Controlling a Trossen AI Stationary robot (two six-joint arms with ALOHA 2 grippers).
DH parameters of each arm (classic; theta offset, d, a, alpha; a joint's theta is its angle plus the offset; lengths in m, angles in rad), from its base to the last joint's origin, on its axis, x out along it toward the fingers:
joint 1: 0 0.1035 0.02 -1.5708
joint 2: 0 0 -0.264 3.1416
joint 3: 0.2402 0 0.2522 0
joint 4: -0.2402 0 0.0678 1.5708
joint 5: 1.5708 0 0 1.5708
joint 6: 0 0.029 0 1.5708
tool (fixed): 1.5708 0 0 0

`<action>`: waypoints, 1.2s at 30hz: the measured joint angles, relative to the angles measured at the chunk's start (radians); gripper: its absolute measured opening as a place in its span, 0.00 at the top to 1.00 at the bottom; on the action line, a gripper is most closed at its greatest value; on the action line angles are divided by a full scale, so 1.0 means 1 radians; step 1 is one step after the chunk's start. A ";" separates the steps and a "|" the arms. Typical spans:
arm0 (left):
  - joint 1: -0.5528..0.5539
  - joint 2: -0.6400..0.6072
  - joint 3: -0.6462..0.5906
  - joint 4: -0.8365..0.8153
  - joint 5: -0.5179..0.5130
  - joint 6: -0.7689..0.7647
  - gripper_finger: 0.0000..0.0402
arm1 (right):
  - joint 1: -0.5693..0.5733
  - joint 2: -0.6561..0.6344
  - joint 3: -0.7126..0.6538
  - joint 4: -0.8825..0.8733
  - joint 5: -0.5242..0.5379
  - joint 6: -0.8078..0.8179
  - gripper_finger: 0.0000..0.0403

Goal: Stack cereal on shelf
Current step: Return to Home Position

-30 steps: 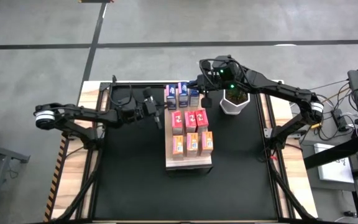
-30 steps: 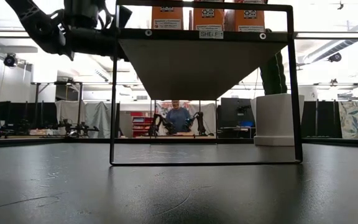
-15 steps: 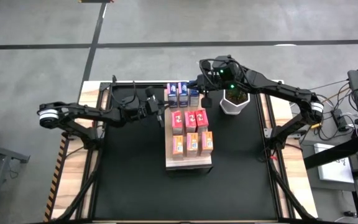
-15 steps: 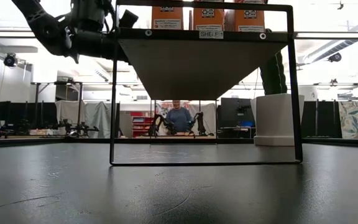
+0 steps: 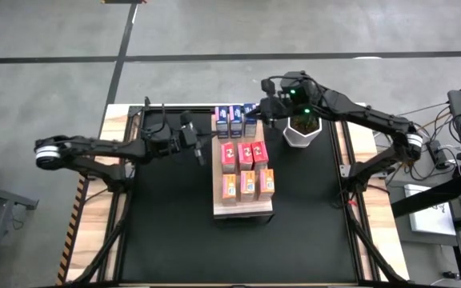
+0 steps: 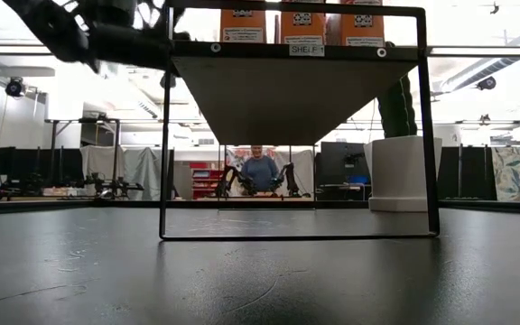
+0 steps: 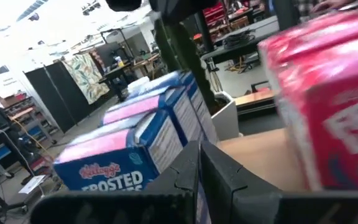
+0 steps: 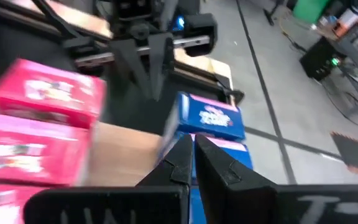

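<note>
- Left gripper [image 5: 202, 149]: fingers pressed together with nothing between them. It sits just beside the left edge of the shelf [image 5: 242, 211], about level with the gap between the blue and pink-red rows.
- Right gripper [image 5: 255, 111]: also closed and empty, at the shelf's far end, close to the blue boxes [image 5: 233, 121].
- Step in hand, as I judge it: both arms retreat to rest, as stacking looks complete.
- To do it well, each gripper should lift clear first and only then draw outward, so no finger drags a box. The right arm should also mind the white pot [image 5: 298, 136] beneath its wrist.
- Shelf: a wood board raised on a black frame, in the middle of the black mat [image 5: 166, 228].
- It carries three rows, each apparently three across: blue farthest, pink-red boxes [image 5: 244, 154] in the middle, orange boxes [image 5: 246, 185] nearest the front edge. The rows look even.
- Pot: holds a green cactus and stands on the mat just right of the shelf's far end.
</note>
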 joint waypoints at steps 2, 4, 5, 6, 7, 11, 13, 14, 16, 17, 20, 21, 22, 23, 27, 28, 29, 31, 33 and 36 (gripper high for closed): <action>-0.016 -0.062 0.000 -0.069 0.000 0.000 1.00 | 0.002 -0.034 -0.018 -0.002 -0.041 0.011 0.98; -0.028 -0.135 0.000 -0.165 0.001 0.000 1.00 | 0.007 -0.076 -0.048 -0.002 -0.065 0.024 0.98; -0.032 -0.175 0.000 -0.214 0.002 0.000 1.00 | 0.012 -0.100 -0.070 0.000 -0.071 0.030 0.98; -0.035 -0.214 -0.002 -0.269 0.003 0.001 1.00 | 0.020 -0.126 -0.095 0.008 -0.072 0.034 0.98; -0.038 -0.255 -0.005 -0.321 0.003 0.002 1.00 | 0.028 -0.154 -0.124 0.020 -0.074 0.041 0.98; -0.039 -0.411 -0.011 -0.496 0.083 -0.007 1.00 | 0.069 -0.282 -0.263 0.083 -0.075 0.080 0.98; -0.039 -0.483 -0.012 -0.567 0.147 -0.014 1.00 | 0.090 -0.350 -0.339 0.118 -0.076 0.100 0.98; -0.039 -0.512 -0.012 -0.600 0.173 -0.015 1.00 | 0.101 -0.386 -0.377 0.133 -0.076 0.111 0.98; -0.039 -0.565 -0.013 -0.656 0.213 -0.029 1.00 | 0.121 -0.457 -0.459 0.181 -0.076 0.128 0.98; -0.039 -0.588 -0.013 -0.681 0.228 -0.037 1.00 | 0.129 -0.491 -0.497 0.204 -0.076 0.138 0.98; -0.039 -0.646 -0.013 -0.747 0.268 -0.056 1.00 | 0.149 -0.592 -0.600 0.261 -0.076 0.159 0.98; -0.039 -0.660 -0.015 -0.762 0.277 -0.059 1.00 | 0.153 -0.625 -0.631 0.284 -0.076 0.164 0.98; -0.039 -0.673 -0.017 -0.775 0.287 -0.068 1.00 | 0.156 -0.656 -0.664 0.311 -0.075 0.171 0.98; -0.039 -0.684 -0.021 -0.780 0.290 -0.077 1.00 | 0.156 -0.684 -0.695 0.337 -0.075 0.178 0.98; -0.039 -0.717 -0.057 -0.774 0.290 -0.106 1.00 | 0.156 -0.795 -0.801 0.401 -0.075 0.198 0.98; -0.039 -0.726 -0.074 -0.769 0.291 -0.113 1.00 | 0.156 -0.820 -0.825 0.411 -0.075 0.200 0.98; -0.039 -0.734 -0.093 -0.761 0.291 -0.121 1.00 | 0.156 -0.842 -0.850 0.423 -0.075 0.201 0.98; -0.039 -0.754 -0.133 -0.750 0.291 -0.139 1.00 | 0.156 -0.886 -0.896 0.447 -0.075 0.205 0.98; -0.039 -0.782 -0.171 -0.725 0.291 -0.163 1.00 | 0.156 -0.932 -0.942 0.475 -0.075 0.210 0.98; -0.039 -0.842 -0.221 -0.684 0.291 -0.183 1.00 | 0.156 -1.000 -1.005 0.507 -0.075 0.210 0.98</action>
